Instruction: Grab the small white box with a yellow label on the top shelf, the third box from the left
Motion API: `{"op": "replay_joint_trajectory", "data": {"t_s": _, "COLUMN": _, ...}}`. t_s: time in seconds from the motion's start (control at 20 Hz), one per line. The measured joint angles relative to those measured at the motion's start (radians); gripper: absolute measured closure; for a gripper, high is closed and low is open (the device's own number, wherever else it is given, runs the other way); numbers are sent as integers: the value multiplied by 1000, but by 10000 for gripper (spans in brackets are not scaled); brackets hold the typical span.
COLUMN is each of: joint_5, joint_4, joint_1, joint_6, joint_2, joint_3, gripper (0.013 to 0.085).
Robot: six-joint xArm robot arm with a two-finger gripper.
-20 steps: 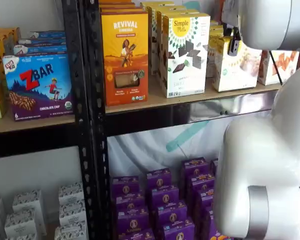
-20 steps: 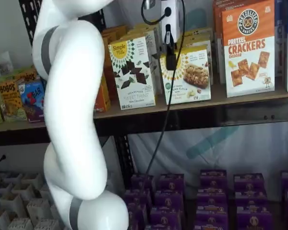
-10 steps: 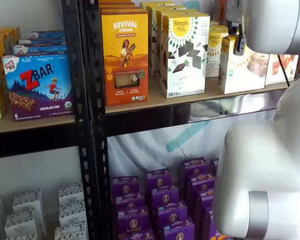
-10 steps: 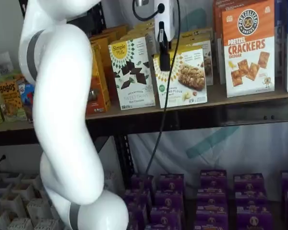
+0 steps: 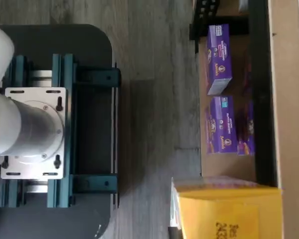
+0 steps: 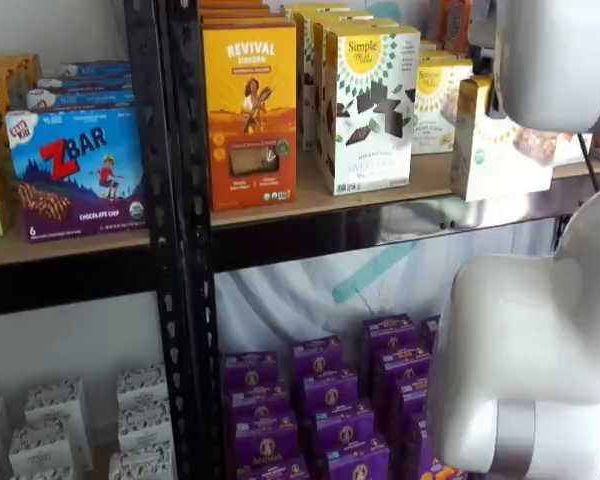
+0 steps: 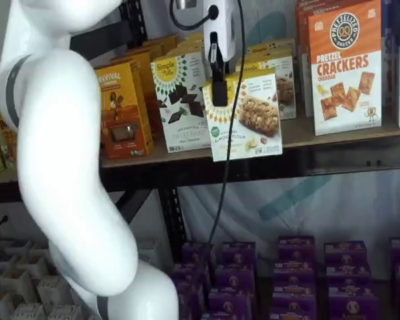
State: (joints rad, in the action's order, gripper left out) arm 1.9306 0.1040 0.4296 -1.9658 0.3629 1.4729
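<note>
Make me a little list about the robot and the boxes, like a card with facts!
end effector: shut on the small white box
small white box: held in front of the top shelf's edge, tilted
top shelf: holds an orange crackers box and a tall white box
below: purple boxes

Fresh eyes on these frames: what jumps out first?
The big white arm fills the foreground of both shelf views. Next, the small white box, clamped in the gripper, hangs in front of the top shelf edge. Purple boxes crowd the shelf below.
</note>
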Motion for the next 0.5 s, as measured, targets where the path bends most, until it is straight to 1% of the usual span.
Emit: {"op": "replay_joint_trajectory", "data": {"t_s": 0.5, "joint_5": 19, "joint_4": -5, "joint_1": 20, "joint_6": -22, "joint_2": 88, "joint_3": -90, "gripper": 650}}
